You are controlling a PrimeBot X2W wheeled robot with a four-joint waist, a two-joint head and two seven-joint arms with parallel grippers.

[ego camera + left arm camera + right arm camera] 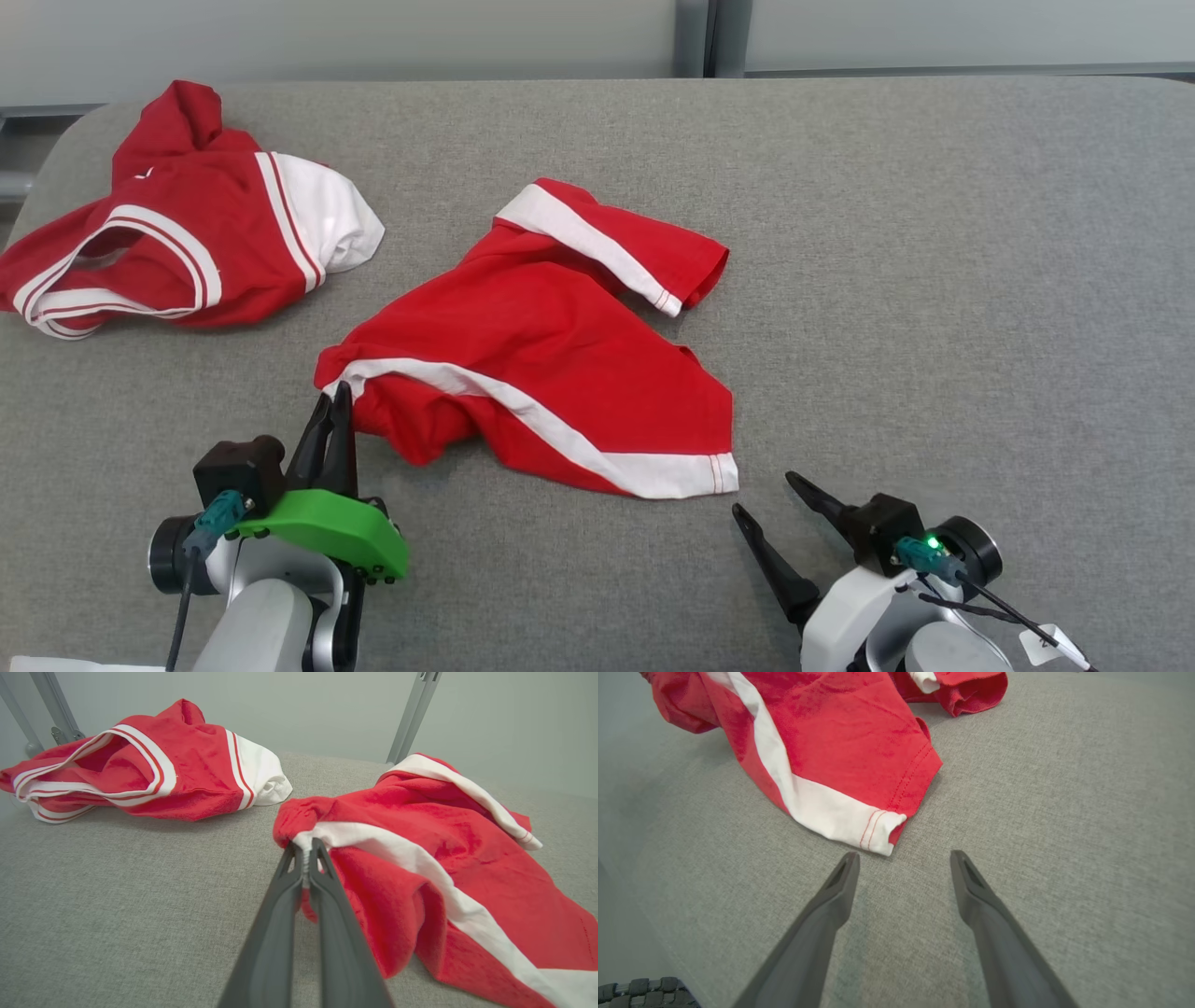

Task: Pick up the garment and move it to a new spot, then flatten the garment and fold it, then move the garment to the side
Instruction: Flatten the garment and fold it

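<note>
Two claws sit low over the grey surface. The left claw is pinched tight on the white-striped edge of the red garment, which lies crumpled just beyond it and to its right. The right claw gapes wide and empty, its tips just short of the garment's near hem corner. Another top lies well beyond the left claw.
</note>
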